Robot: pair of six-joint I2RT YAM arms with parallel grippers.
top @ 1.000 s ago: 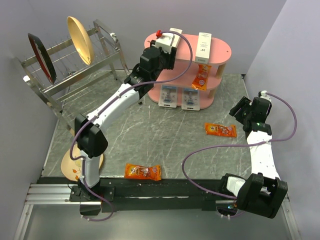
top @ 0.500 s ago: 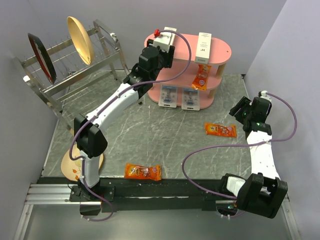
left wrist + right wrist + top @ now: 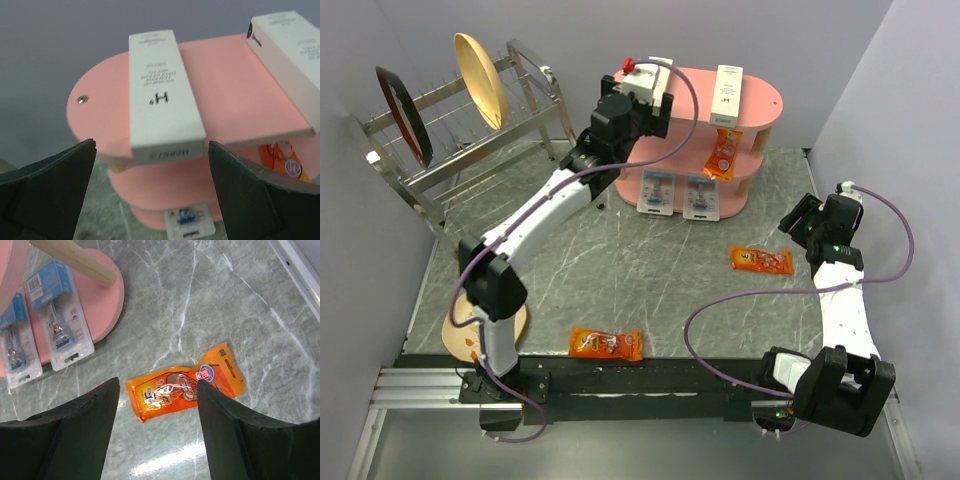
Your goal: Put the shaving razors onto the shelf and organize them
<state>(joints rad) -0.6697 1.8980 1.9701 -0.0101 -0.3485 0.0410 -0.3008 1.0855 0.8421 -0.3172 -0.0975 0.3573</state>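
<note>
The two shaving razors [image 3: 656,190] [image 3: 702,195] lie side by side on the bottom board of the pink shelf [image 3: 770,105], their near ends overhanging its front edge. In the right wrist view they show at upper left [image 3: 60,315] [image 3: 15,345] on the pink board [image 3: 107,295]. My left gripper [image 3: 642,88] is open and empty, hovering at the left end of the shelf top, with a white box [image 3: 162,95] between its jaws [image 3: 151,150]; one razor pack [image 3: 189,220] shows below. My right gripper [image 3: 810,222] is open and empty above an orange packet [image 3: 185,387].
A second white box [image 3: 728,95] lies on the shelf top. An orange packet [image 3: 722,155] sits on the middle tier, and two more lie on the table [image 3: 760,260] [image 3: 606,343]. A wire dish rack [image 3: 460,120] with plates stands at back left. A tan plate [image 3: 455,335] lies by the left arm base.
My left arm has shifted slightly to the left over the shelf top, its gripper opening wider. The right arm and the razors have not moved.
</note>
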